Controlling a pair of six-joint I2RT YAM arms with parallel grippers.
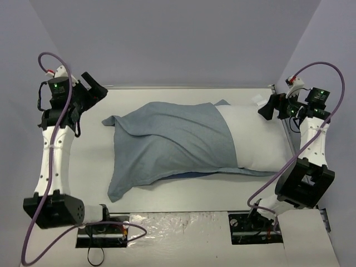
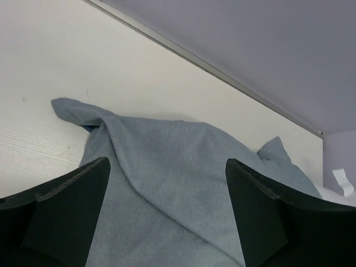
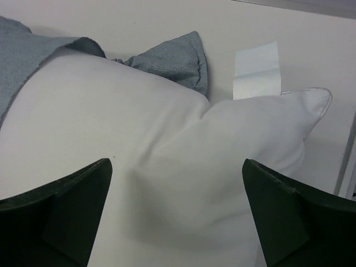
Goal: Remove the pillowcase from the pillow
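Top view: the pillowcase [image 1: 167, 142] lies mid-frame, covering all but the right end of the pillow [image 1: 258, 139]. The left gripper [image 1: 95, 87] upper left and right gripper [image 1: 266, 109] upper right both gape, holding nothing. I'd pin that bare end with the right, pinch the loose left corner, pull sideways.

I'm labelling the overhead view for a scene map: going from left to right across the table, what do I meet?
left gripper → pillowcase → pillow
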